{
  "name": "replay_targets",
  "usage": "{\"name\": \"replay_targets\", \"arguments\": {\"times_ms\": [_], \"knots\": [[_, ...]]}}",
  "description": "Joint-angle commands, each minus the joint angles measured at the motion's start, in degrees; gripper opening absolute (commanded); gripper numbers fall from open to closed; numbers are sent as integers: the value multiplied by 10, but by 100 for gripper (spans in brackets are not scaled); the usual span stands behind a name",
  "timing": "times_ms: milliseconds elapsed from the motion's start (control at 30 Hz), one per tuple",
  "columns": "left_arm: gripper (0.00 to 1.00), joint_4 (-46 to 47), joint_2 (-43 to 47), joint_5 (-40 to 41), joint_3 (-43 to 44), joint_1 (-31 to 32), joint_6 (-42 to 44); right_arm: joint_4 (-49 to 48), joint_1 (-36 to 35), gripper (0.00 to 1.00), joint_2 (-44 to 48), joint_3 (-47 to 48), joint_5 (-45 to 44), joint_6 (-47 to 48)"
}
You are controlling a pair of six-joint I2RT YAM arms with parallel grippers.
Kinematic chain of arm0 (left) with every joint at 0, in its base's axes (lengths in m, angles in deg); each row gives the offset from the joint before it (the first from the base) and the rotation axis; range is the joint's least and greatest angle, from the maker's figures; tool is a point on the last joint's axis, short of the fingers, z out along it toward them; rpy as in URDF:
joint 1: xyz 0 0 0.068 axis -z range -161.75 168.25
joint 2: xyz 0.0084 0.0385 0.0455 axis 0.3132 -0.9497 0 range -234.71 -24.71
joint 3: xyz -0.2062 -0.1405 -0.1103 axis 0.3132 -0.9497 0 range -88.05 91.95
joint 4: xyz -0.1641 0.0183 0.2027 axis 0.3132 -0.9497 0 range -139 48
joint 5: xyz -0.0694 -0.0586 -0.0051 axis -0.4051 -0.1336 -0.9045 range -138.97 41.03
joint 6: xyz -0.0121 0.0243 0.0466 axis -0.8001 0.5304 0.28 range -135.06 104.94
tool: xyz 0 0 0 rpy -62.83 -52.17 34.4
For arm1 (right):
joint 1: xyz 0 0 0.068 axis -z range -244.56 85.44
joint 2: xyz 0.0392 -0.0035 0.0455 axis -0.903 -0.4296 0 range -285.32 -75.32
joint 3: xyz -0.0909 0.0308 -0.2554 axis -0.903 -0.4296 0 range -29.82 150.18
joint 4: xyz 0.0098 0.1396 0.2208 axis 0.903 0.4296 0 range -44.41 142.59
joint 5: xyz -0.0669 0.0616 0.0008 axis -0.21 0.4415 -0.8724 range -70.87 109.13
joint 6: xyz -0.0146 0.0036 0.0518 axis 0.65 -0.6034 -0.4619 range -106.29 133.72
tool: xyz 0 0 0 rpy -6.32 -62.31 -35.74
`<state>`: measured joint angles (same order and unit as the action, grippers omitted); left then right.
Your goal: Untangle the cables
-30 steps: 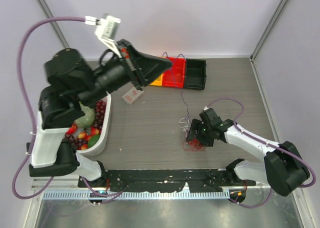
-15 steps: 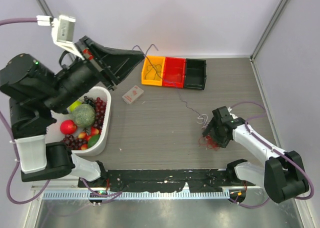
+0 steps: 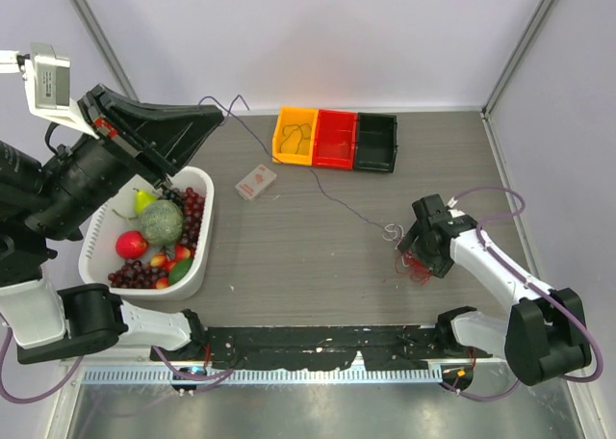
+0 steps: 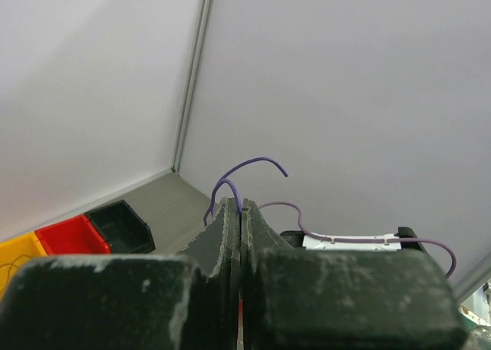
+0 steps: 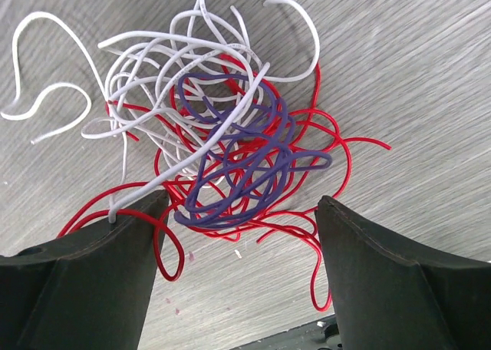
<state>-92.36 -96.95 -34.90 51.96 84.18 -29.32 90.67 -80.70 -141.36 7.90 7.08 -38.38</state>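
You are partway: your left gripper (image 4: 240,206), pinched shut on the purple cable's (image 4: 253,160) end, holds it high at back left, one long line running across the table (image 3: 289,256). Its other coils lie knotted with the red cable (image 5: 360,140) and white cable (image 5: 42,14) on the table at right, under your right gripper (image 5: 242,212), whose jaws stand wide and hold nothing.

Overhead rear view; wrist views close, cables (image 5: 224,146) shared
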Motion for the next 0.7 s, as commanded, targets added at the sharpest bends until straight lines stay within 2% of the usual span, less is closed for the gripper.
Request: {"name": "replay_targets", "arguments": {"times_ms": [0, 333, 467, 533, 667], "knots": [[0, 3, -3, 16, 51, 1, 14, 11, 20, 82, -4, 30, -53, -11], [0, 48, 86, 69, 19, 1, 27, -14, 73, 82, -76, 65, -35, 38], [0, 98, 115, 76, -85, 2, 32, -22, 83, 82, -93, 81, -28, 74], [0, 99, 100, 60, -108, 2, 26, -17, 83, 81, -92, 91, -13, 93], [0, 77, 38, 20, -99, 2, 4, -17, 82, 82, -51, 113, 24, 143]]}}
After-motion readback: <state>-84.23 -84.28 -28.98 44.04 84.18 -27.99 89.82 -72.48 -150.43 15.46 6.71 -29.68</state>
